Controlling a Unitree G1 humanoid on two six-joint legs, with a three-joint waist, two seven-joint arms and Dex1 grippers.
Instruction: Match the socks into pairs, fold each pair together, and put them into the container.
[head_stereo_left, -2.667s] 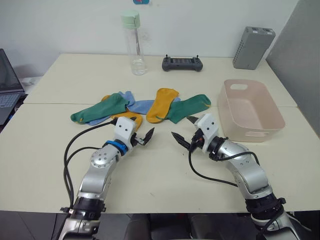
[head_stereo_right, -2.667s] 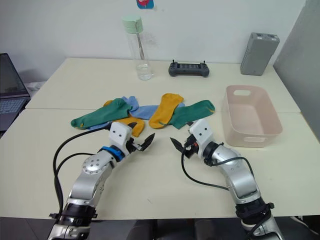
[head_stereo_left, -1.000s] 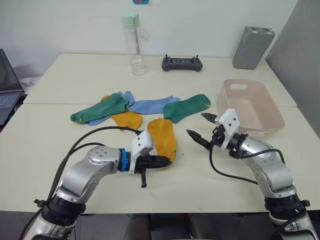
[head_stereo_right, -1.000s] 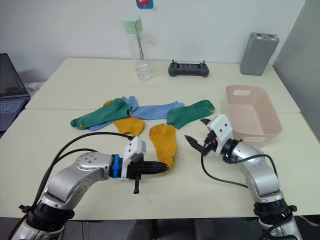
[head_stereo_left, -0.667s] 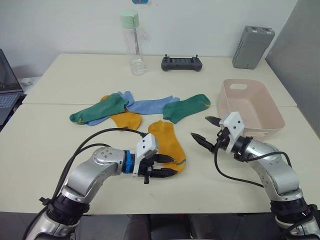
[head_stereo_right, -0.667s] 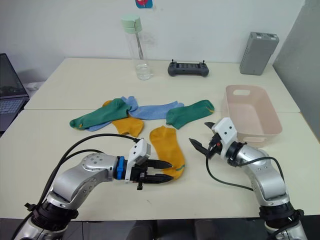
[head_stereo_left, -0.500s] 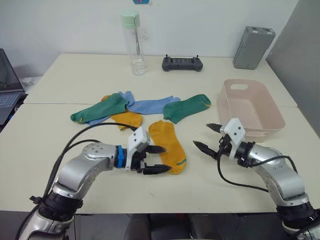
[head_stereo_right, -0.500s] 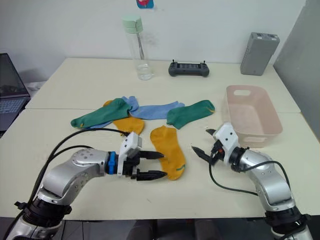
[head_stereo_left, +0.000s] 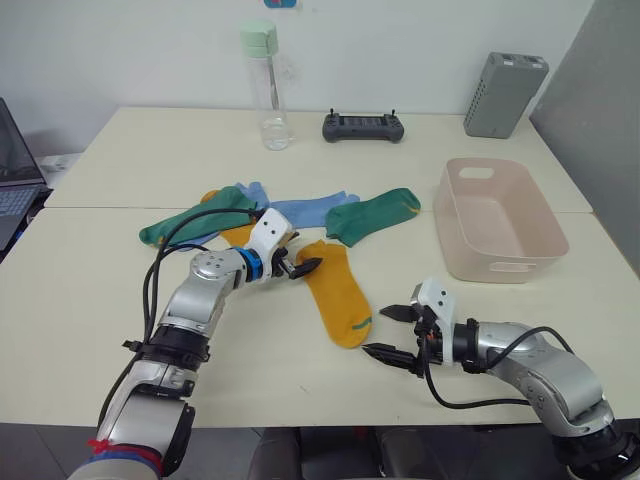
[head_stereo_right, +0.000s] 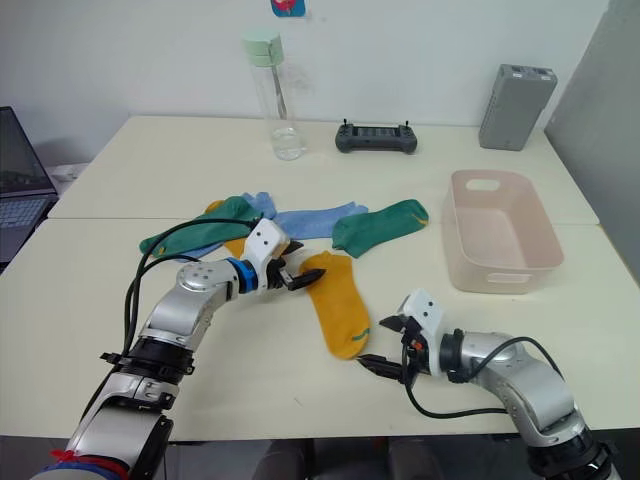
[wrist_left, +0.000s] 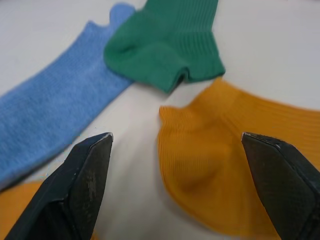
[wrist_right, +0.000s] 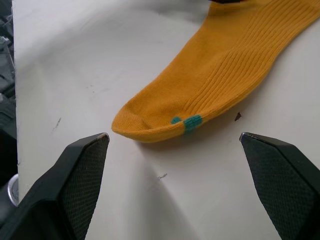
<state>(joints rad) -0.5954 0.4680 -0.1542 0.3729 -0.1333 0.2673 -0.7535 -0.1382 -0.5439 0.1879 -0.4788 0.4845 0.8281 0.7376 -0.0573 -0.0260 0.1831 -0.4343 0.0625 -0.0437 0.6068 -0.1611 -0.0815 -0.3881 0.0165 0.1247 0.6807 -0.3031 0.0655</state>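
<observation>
Left tool (head_stereo_left: 297, 265): spread wide, holding nothing, at the cuff end of the near yellow sock (head_stereo_left: 338, 293).
Right tool (head_stereo_left: 392, 333): spread wide, holding nothing, low over the bench (head_stereo_left: 100, 300), just off that sock's green-marked toe.
Near yellow sock: flat on the bench, alone in front of the pile.
Other socks: green sock (head_stereo_left: 372, 215), two blue socks (head_stereo_left: 305, 212), another green sock (head_stereo_left: 190, 224) and a second yellow sock (head_stereo_left: 238, 235), overlapping behind it.
Tub (head_stereo_left: 500, 217): on the bench, right of the socks, no socks inside.
</observation>
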